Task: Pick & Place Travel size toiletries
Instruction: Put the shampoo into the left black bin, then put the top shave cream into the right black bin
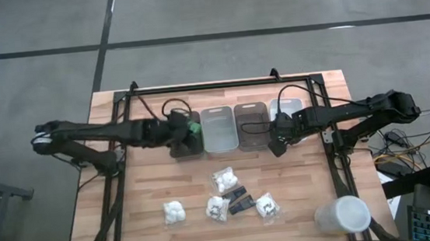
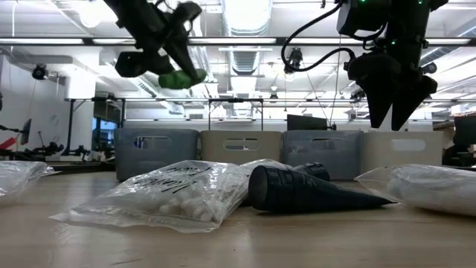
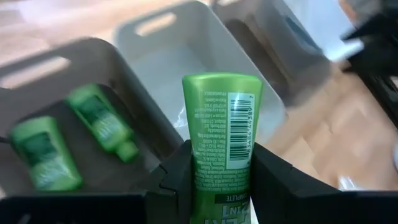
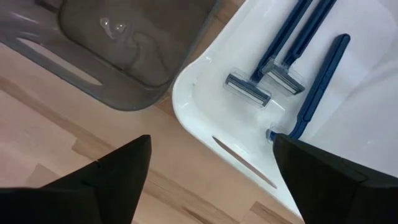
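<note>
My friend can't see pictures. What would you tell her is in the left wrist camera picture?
A bright green tube with a barcode is pinched between the left gripper's two dark fingers. Beyond it sits a dark bin holding two more green bottles, with an empty pale bin beside it.

Two dark, near-black arms of slender jointed links, left arm (image 1: 99, 134) ending at its base in a pale grey-white cap, right arm (image 1: 355, 112) likewise matte black with rounded joint housings. Thin black cables looping loosely off the wrists, one arcing in a wide curve beside the right end effector (image 2: 392, 112), whose blocky black body tapers into two pointed, wedge-shaped fingers (image 4: 106, 186) with flat matte faces. Left end effector (image 3: 217, 186) built of the same black plastic, with stepped, angular inner finger faces and squared edges.
</note>
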Controlling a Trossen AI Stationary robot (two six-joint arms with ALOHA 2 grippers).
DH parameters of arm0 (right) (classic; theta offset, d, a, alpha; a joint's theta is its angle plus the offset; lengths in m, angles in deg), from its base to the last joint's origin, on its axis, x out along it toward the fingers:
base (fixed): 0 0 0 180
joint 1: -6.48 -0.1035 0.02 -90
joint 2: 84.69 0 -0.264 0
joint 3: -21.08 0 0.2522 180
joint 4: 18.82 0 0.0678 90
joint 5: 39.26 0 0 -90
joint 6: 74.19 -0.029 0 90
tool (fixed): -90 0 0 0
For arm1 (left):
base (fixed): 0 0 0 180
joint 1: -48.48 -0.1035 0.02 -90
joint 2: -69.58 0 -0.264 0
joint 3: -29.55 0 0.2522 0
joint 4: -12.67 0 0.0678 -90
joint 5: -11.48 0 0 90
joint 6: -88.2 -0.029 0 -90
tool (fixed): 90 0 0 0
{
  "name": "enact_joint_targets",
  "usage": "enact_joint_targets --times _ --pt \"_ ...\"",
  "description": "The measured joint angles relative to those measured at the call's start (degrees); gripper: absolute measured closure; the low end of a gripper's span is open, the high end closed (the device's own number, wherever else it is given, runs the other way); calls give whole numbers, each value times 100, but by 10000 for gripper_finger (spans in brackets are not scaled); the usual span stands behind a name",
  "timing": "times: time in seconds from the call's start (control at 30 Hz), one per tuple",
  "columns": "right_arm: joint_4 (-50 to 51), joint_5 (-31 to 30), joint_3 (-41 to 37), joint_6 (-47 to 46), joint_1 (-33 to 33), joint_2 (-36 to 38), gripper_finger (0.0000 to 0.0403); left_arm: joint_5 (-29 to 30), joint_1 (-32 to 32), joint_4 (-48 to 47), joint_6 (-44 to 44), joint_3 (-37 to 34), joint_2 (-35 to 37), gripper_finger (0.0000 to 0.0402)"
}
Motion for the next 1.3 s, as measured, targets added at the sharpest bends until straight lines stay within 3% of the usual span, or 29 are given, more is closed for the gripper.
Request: enact_joint_targets --times 0.2,0.43,0.87,1.07,1.2,1.3 --pt "-8 0 0 -107 2 0 62 -89 -739 -21 79 -101 -184 280" --pt "-5 2 -11 -296 0 0 75 -634 -1286 43 175 -697 -399 275" --pt "-17 2 -15 -454 0 0 120 -565 -1331 1310 1138 -1457 -481 202" --pt "-19 4 -15 -561 0 0 138 -583 -1329 1284 894 -1497 -451 184" --pt "-18 4 -15 -622 0 0 150 -1013 -1310 1284 694 -1423 -323 183" --pt "-20 7 -15 -634 0 0 159 -1431 -1213 1381 47 -1328 -123 184"
